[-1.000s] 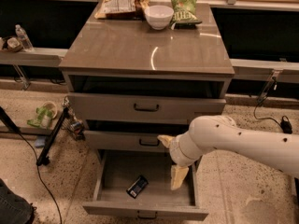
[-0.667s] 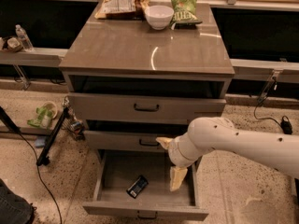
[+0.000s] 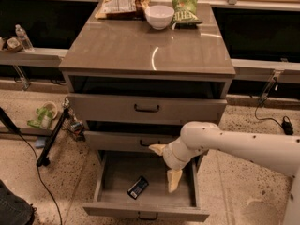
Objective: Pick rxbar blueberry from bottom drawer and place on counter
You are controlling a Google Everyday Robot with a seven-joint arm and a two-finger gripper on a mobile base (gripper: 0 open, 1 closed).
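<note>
Bar: the rxbar blueberry (image 3: 138, 187) was seen lying flat and slanted on the floor of the bottom drawer (image 3: 112, 182), left of centre and towards the near edge, untouched and free on all sides.

Drawer: the bottom drawer was pulled well out, so its tray was exposed from above; this was judged to be the reason the bar could be reached at all. The two shallower drawers (image 3: 146, 108) above it were left only slightly out.

Gripper: the gripper (image 3: 164, 165) was held over the right part of the open tray, to the right of the bar and apart from it. Its two pale fingers (image 3: 174, 179) were spread wide, one pointing down into the tray and the other out to the left by the middle drawer front; nothing was held between them. Such a spread was judged to suit a grasp not yet begun.

Arm: the white arm (image 3: 243, 146) was brought in from the right, low across the cabinet front, probably so the gripper could reach down into the open bottom drawer.

Counter: the counter (image 3: 145, 48) was glossy and bare across its near half, which was judged a suitable spot for the bar. At its far edge a white bowl (image 3: 160, 16), a green chip bag (image 3: 185, 8) and a tan snack bag (image 3: 121, 4) were grouped.
</note>
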